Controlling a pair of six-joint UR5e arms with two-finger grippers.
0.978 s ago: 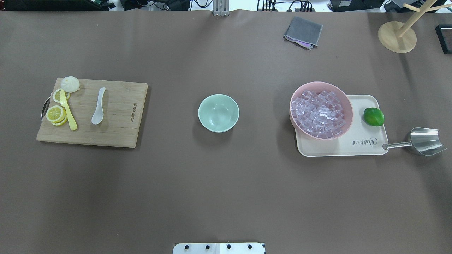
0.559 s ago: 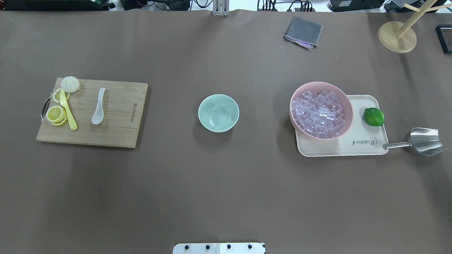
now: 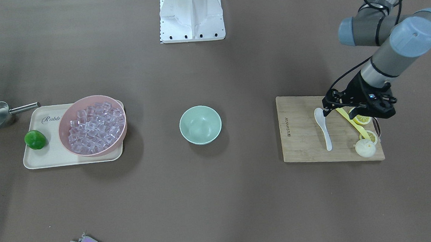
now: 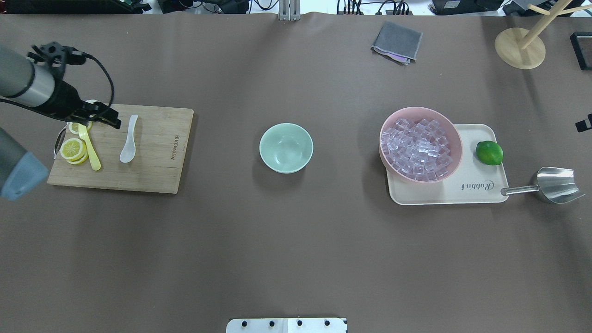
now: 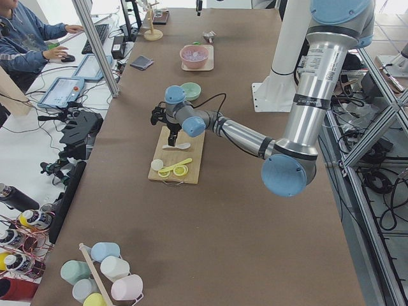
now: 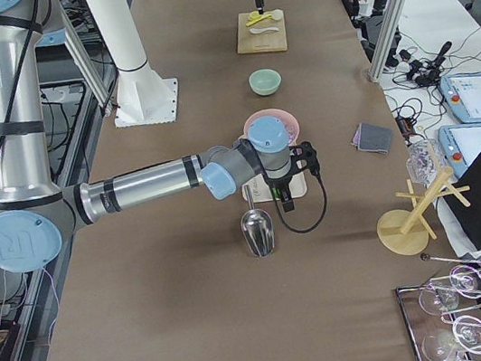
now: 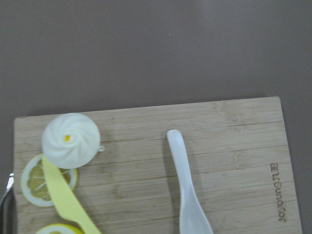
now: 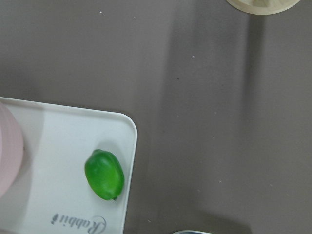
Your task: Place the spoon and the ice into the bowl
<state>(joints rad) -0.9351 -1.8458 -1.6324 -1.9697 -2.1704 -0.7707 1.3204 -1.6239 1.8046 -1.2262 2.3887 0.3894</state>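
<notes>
The white spoon (image 4: 129, 139) lies on the wooden cutting board (image 4: 152, 152) at the table's left; it also shows in the left wrist view (image 7: 187, 195). The empty mint-green bowl (image 4: 286, 148) stands mid-table. The ice (image 4: 418, 149) fills a pink bowl (image 4: 386, 125) on a cream tray at the right. My left gripper (image 4: 95, 118) hovers above the board's far left corner, open and empty, just left of the spoon's handle (image 3: 356, 110). My right gripper (image 6: 290, 193) hangs above the tray's outer end near the lime; only a sliver of it shows in the overhead view, but it is open and empty.
Lemon slices (image 4: 74, 149), a thin yellow utensil (image 4: 89, 147) and a white bun (image 7: 70, 140) share the board. A lime (image 4: 489, 152) sits on the cream tray (image 4: 462, 196), with a metal scoop (image 4: 557, 185) beside it. A grey cloth (image 4: 397, 41) and a wooden stand (image 4: 520, 48) are at the far edge.
My left arm has come into the overhead view from the left and now hovers over the board's far left corner. A sliver of my right gripper now shows at the right edge.
</notes>
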